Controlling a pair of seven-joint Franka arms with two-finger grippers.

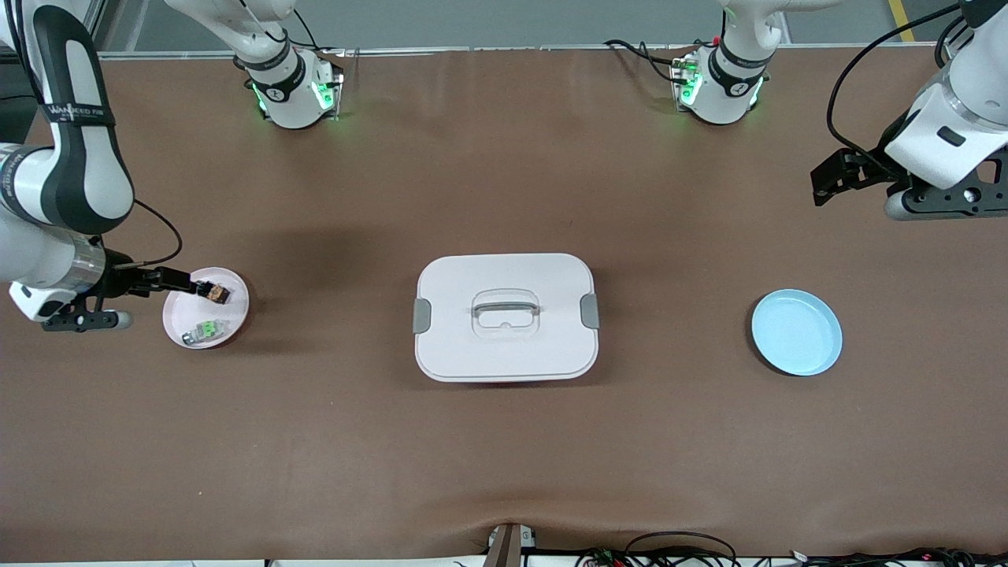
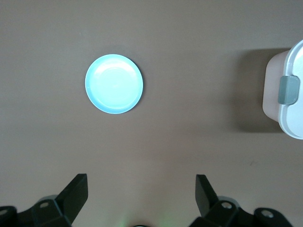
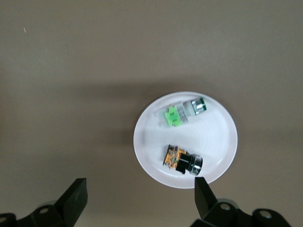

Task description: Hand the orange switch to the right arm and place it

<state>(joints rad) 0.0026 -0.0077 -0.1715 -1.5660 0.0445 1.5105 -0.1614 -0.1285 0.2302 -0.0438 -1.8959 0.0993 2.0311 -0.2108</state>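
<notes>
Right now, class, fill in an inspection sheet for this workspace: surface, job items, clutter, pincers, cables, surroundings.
Surface: brown table, a small ripple at the edge nearest the front camera.
Job items: orange switch lies on the white plate at the right arm's end, beside the green component.
Clutter: lidded white container mid-table; empty blue plate toward the left arm's end.
Pincers: right pincer open, over the white plate's rim; left pincer open, waiting above bare table.
Cables: black leads at both bases and both wrists; loose wires along the near edge.
Surroundings: grey floor past the bases.
</notes>
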